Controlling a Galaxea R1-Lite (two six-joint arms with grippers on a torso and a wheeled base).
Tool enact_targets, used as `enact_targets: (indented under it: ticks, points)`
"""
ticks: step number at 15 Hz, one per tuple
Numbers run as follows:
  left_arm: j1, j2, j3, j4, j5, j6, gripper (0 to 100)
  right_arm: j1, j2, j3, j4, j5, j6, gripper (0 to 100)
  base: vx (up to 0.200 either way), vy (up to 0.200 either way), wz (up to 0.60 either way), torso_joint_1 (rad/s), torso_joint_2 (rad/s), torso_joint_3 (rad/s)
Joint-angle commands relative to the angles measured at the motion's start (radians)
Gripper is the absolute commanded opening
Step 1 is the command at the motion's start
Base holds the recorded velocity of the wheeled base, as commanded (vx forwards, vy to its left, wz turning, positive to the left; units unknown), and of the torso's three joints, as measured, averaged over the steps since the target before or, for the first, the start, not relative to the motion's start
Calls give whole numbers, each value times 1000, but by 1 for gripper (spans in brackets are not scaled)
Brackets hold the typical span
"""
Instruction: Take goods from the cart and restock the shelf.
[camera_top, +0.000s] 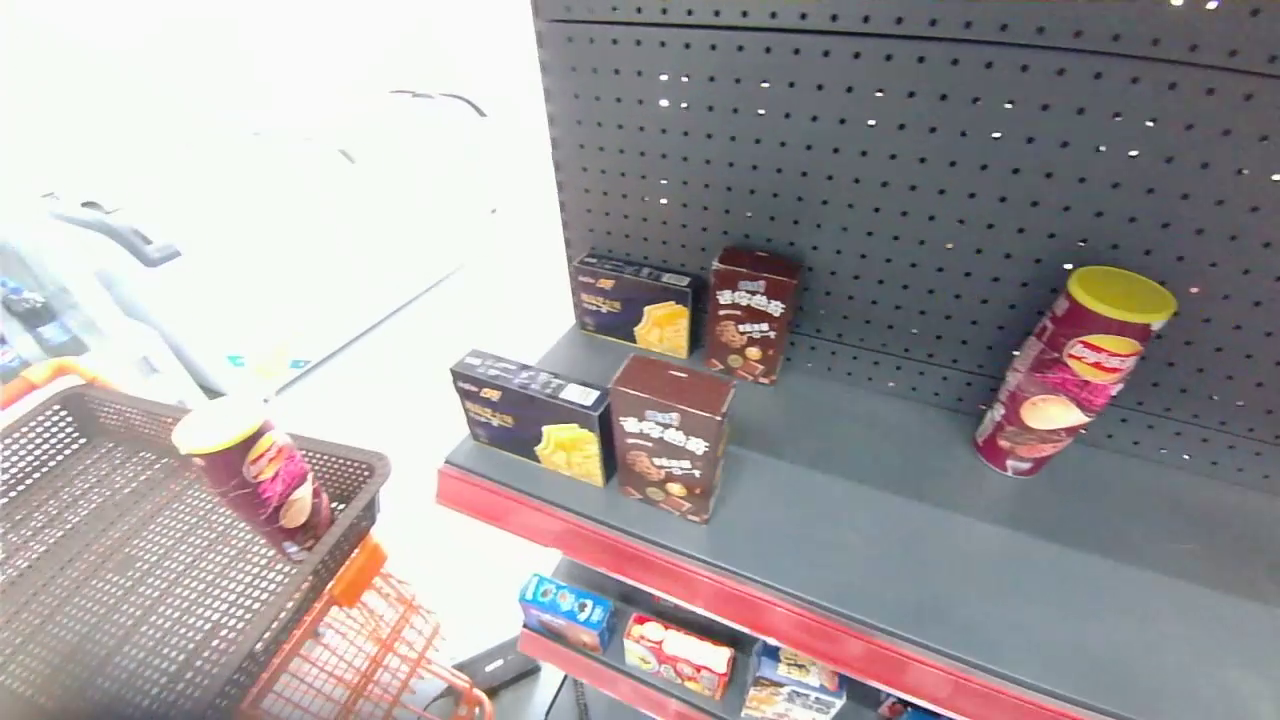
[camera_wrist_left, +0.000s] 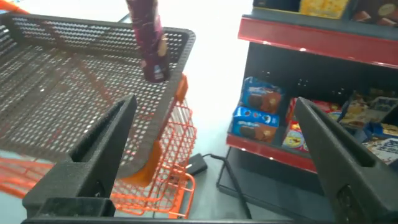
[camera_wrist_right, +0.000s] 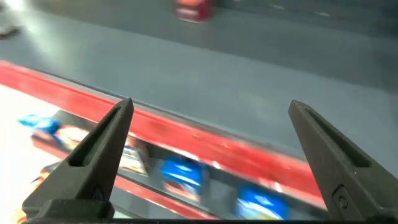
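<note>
I am holding my left gripper (camera_wrist_left: 214, 109) wide open toward the maroon, yellow-lidded chip can (camera_top: 258, 470) standing lower left in the black mesh cart basket (camera_top: 100, 580), ready to grasp it, my right gripper (camera_wrist_right: 211, 106) equally spread before the grey shelf (camera_top: 900, 520).

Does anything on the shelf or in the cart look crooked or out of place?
The chip can on the shelf stands upright, far from the upright boxes. The cart's can also stands upright.
</note>
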Motion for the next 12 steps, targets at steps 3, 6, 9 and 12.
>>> enact_targets:
  ticks: [3,6,9,12]
  points:
    - [-2,1,0,0,0,1,100,0,0,0,-1,0,1,100,0,0,0,0,0,0]
    - [0,1,0,0,0,1,100,0,0,0,-1,0,1,100,0,0,0,0,0,0]
    - [0,1,0,0,0,1,100,0,0,0,-1,0,1,100,0,0,0,0,0,0]
    - [-2,1,0,0,-3,4,100,0,0,0,-1,0,1,100,0,0,0,0,0,0]
